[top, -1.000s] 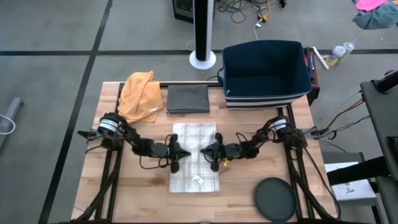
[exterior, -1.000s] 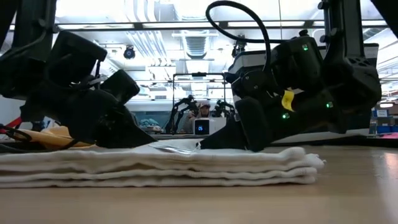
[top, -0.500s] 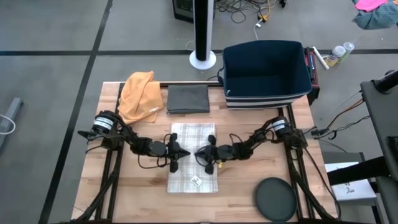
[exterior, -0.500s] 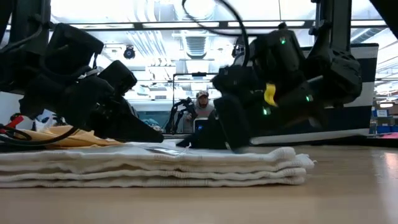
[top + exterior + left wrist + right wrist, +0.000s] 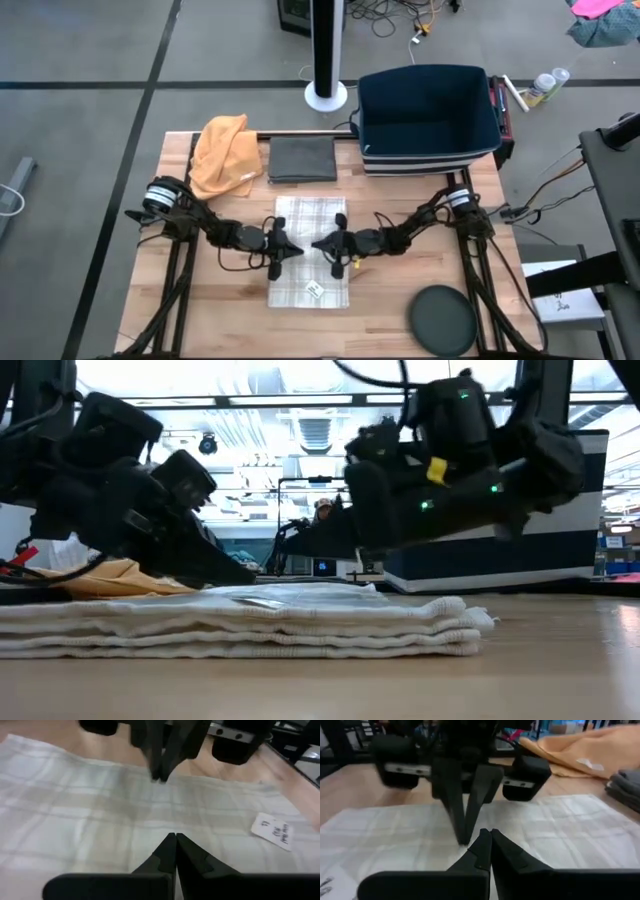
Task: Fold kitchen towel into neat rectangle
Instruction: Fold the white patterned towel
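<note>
Right gripper (image 5: 318,244) slid inward, lifted; towel (image 5: 310,272) edge shifted.

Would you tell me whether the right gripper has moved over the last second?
Yes. The right gripper has slid left across the towel, away from the round black disc.

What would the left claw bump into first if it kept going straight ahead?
Probably the right claw. The left claw, shut over the folded towel, points straight at it. Both tips nearly meet, though their exact heights are unclear.

The towel (image 5: 125,810) carries a white tag (image 5: 272,830); its writing is unreadable.
</note>
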`<state>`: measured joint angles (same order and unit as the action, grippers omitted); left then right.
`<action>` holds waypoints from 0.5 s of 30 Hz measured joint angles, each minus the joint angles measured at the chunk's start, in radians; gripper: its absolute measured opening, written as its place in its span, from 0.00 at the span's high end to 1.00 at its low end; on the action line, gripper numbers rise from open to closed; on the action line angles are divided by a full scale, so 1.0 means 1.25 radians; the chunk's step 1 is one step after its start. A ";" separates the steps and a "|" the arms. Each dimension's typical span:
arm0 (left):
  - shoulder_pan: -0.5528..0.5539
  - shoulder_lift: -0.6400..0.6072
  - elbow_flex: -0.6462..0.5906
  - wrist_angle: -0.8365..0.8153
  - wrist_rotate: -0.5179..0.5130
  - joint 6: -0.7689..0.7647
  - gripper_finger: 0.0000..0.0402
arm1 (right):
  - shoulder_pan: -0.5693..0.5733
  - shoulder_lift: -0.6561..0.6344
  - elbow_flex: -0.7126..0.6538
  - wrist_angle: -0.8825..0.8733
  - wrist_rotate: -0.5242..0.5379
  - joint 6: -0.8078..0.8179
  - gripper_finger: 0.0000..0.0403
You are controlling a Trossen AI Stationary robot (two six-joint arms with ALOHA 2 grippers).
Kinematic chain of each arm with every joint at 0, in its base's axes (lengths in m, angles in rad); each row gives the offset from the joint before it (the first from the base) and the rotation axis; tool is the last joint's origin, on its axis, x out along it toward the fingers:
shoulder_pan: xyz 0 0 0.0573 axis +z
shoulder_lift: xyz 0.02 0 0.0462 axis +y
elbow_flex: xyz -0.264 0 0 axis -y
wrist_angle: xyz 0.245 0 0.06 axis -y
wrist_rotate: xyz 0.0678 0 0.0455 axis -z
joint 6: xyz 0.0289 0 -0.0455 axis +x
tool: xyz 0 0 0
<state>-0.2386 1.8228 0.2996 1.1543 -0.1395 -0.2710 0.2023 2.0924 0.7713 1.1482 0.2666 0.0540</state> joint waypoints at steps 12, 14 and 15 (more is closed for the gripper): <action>0.009 -0.088 -0.153 0.116 -0.042 0.043 1.00 | -0.007 0.056 -0.096 0.177 0.052 0.046 1.00; 0.009 -0.060 -0.144 0.092 -0.042 0.034 1.00 | -0.007 0.080 -0.097 0.168 0.051 0.074 1.00; 0.009 -0.041 -0.138 0.085 -0.042 0.031 1.00 | -0.007 0.090 -0.097 0.166 0.051 0.088 1.00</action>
<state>-0.2279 1.7710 0.1271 1.2602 -0.1925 -0.2329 0.1940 2.2047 0.6499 1.3557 0.3305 0.1637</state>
